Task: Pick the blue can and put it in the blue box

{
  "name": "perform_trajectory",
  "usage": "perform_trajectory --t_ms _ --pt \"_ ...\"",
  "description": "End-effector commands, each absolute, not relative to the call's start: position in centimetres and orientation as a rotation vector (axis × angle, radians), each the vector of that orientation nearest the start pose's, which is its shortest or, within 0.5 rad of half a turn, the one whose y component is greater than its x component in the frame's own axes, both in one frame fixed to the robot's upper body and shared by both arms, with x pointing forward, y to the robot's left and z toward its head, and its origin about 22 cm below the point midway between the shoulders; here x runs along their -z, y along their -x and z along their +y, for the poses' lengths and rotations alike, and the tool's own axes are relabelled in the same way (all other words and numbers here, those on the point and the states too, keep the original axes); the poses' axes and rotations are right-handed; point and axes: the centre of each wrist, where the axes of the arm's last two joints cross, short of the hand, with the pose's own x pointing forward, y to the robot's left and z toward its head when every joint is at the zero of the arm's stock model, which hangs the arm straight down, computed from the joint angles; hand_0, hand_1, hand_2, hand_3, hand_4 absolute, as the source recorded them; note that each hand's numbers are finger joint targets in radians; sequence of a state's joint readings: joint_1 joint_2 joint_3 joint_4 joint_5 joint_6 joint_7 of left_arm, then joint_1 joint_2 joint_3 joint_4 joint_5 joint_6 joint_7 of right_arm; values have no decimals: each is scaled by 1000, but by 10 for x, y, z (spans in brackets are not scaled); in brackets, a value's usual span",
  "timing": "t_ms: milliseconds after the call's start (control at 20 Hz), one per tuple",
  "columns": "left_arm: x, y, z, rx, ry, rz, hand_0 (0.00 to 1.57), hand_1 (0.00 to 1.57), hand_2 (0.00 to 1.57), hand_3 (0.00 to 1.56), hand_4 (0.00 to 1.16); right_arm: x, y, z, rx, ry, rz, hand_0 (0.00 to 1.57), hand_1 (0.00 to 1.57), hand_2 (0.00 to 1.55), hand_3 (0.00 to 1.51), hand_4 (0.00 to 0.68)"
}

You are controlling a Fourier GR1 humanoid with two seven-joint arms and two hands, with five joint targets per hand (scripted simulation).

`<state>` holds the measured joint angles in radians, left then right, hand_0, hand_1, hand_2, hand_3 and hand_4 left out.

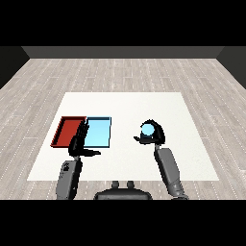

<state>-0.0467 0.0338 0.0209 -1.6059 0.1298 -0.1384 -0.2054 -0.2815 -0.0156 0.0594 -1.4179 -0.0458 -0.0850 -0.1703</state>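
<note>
My right hand (pixel 154 136) is curled round the blue can (pixel 148 129). Next I carry it toward nine o'clock, over the blue tray (pixel 98 132).

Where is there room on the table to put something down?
The far side of the white table is bare, and so is the strip between the light blue tray and the right hand curled round the blue can. It is crowded at the red tray, where the left hand hangs.
</note>
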Motion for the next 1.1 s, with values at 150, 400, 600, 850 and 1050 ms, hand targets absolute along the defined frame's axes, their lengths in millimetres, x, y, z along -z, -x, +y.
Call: perform_trajectory --t_ms 150,400,600,850,1050 --pt "-14 -254 210 21 287 -1797 0 0 0 0 0 -49 -313 -160 -84 -124 -1866 1500 1500 1467 1442 636" --pt "0 -252 187 -2 350 -1763 0 0 0 0 0 -53 -312 -144 -76 -121 -1863 1500 1500 1467 1442 636" --pt "-19 -256 173 51 401 -1722 0 0 0 0 0 -60 -321 -145 -100 -156 -1876 1468 1468 1468 1442 627" --pt "3 -278 137 64 349 -1688 0 0 0 0 0 -49 -322 -144 -87 -160 -1874 1445 1445 1463 1433 608" --pt "-17 -273 156 95 334 -1685 0 0 0 0 0 -47 -335 -133 -110 -158 -1889 1443 1443 1455 1435 612"
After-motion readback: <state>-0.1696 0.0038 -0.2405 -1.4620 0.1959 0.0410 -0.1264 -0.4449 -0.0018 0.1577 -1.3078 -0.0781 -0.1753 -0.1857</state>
